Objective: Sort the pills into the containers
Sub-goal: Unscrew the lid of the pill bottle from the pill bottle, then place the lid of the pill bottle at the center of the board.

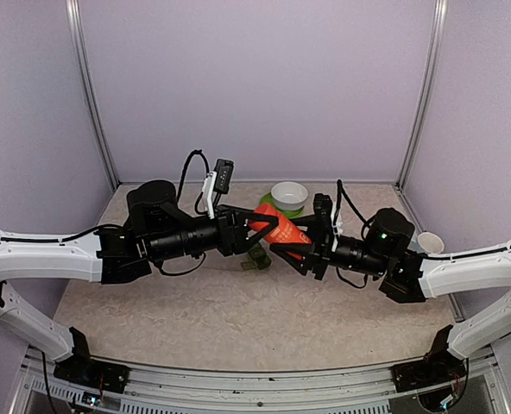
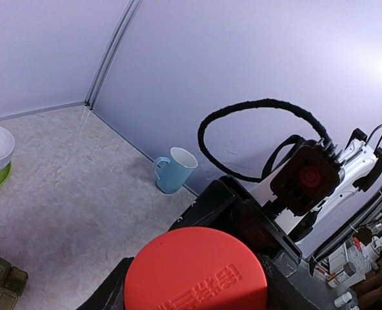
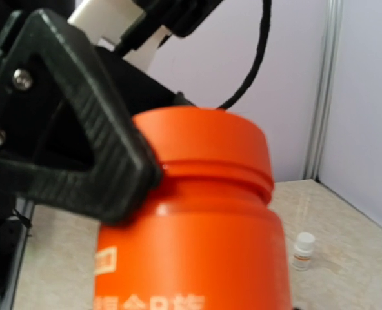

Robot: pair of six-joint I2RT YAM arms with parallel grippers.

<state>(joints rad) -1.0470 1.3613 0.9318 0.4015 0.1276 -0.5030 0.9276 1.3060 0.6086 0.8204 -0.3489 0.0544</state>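
Top external view, middle: the left gripper point(image 1: 260, 226) pinches the red bottle point(image 1: 281, 228) by its lid and the right gripper point(image 1: 295, 247) hugs its body, likely to twist it open; the green containers point(image 1: 257, 259) wait on the table point(image 1: 195, 319) just below.

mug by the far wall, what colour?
Light blue mug, pale inside. It shows best in the left wrist view.

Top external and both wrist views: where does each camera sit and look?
Top external: high behind, looking down; both arms hold the red bottle.
Left wrist: on the left arm, facing the bottle's end; right arm beyond.
Right wrist: on the right arm, facing the bottle's side; a left gripper finger shows.
Shared: the bottle.
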